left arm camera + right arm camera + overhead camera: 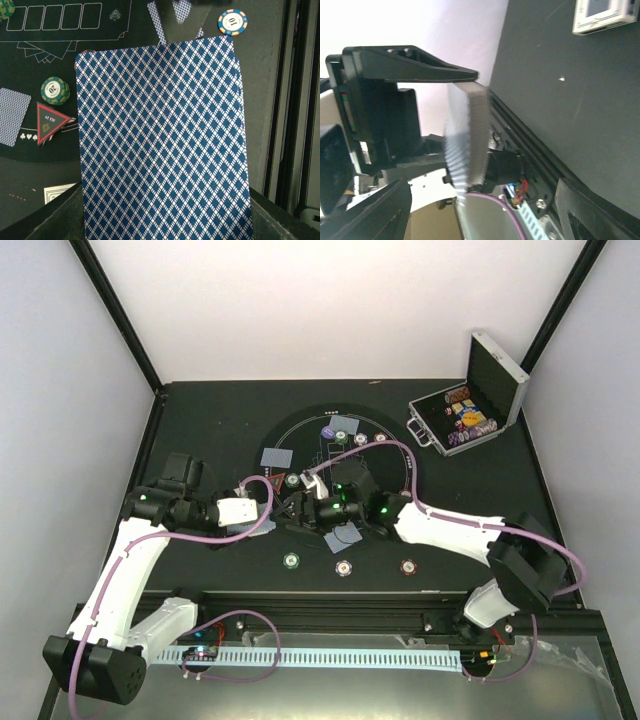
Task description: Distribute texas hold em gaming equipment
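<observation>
A deck of playing cards [160, 140] with blue diamond-patterned backs fills the left wrist view, and my left gripper [165, 205] is shut on it. Over the mat's near-left part, my left gripper [286, 506] and right gripper [314, 502] face each other. In the right wrist view the deck [475, 130] appears edge-on ahead of my right gripper [485, 190], which is open with nothing between its fingers. Single cards [277, 456] [343, 537], a green chip [55, 90], an orange-blue chip [232, 22] and a red triangle marker [50, 121] lie on the mat.
The round black mat [300, 435] with white outlines covers the table's middle. An open silver case [470, 410] with chips stands at the back right. Three chips [291, 561] [343, 567] [408, 566] lie along the near edge. Purple cables loop over both arms.
</observation>
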Robot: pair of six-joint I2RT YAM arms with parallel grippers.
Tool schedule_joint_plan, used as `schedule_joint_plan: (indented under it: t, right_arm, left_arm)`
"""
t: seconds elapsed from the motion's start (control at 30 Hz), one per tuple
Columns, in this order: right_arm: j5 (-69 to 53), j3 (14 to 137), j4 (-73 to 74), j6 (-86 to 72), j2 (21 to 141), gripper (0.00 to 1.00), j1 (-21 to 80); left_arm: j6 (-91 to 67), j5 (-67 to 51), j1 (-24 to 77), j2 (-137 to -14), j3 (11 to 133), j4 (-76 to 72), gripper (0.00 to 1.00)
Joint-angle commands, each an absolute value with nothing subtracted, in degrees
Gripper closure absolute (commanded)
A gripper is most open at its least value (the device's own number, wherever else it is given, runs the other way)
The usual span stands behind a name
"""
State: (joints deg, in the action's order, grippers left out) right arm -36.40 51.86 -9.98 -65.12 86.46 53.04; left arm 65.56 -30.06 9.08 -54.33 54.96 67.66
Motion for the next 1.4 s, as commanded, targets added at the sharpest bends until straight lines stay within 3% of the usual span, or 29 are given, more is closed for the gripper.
schedule_joint_plan:
  t: [0.0, 0.47, 0.7, 1.37]
  right_arm:
    - [-37.3, 55.8, -15.7, -67.9, 89.5, 0.18, 55.1]
    - [-39.2, 61.4, -20.4, -71.5, 99.7, 0.23, 57.1]
    - [-40.2, 62.6, -21.1, -72.6, 103.3, 0.3, 56.9]
    - [-39.6, 55.4, -18.2, -69.3, 100.4, 0.39, 52.5]
  left_arm:
    - [65.9, -32.4, 9.2, -53.8, 56.9, 68.0, 0.98]
    - [65.9, -32.5, 9.2, -53.6, 57.0, 68.1, 0.98]
    - [65.8, -32.3, 9.3, -53.7, 57.2, 68.1, 0.99]
    - [66.0, -31.1, 9.3, -53.6, 57.5, 68.3, 0.98]
